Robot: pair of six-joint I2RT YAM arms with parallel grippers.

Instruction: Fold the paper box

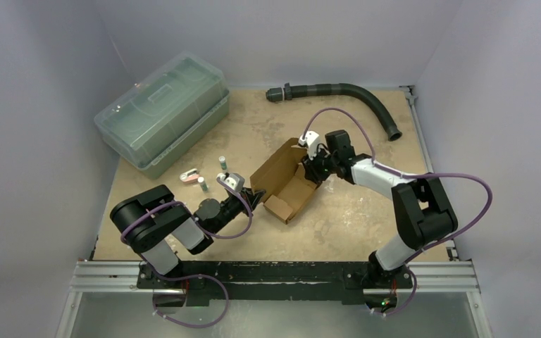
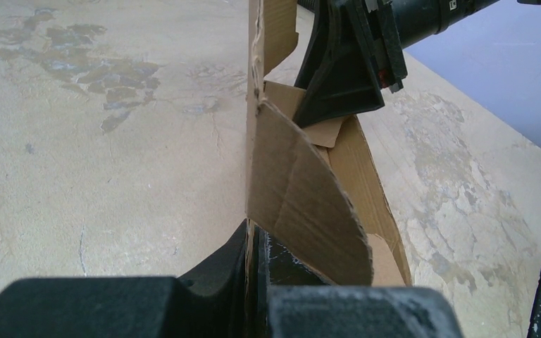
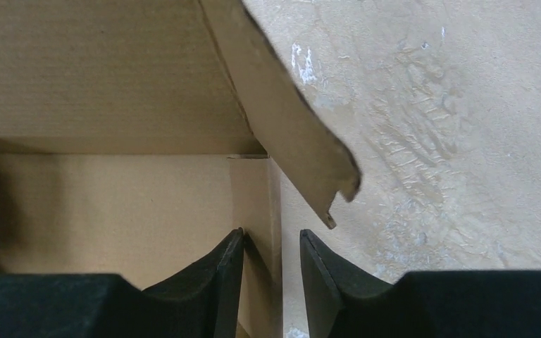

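The brown paper box (image 1: 282, 179) lies partly folded at mid-table, its walls raised and its top open. My left gripper (image 1: 253, 197) is at its near-left corner, shut on a thin upright cardboard wall (image 2: 303, 190); the pinch shows in the left wrist view (image 2: 257, 236). My right gripper (image 1: 310, 165) is at the box's far-right side. In the right wrist view its jaws (image 3: 271, 236) stand open astride a side wall (image 3: 260, 197), one finger inside the box and one outside, with a gap beside the outer finger. A loose flap (image 3: 303, 141) hangs above them.
A large clear greenish lidded bin (image 1: 162, 113) stands at the back left. A black corrugated hose (image 1: 345, 91) curves along the back right. A pink-and-white clip (image 1: 190, 175) and small cylinders (image 1: 222, 163) lie left of the box.
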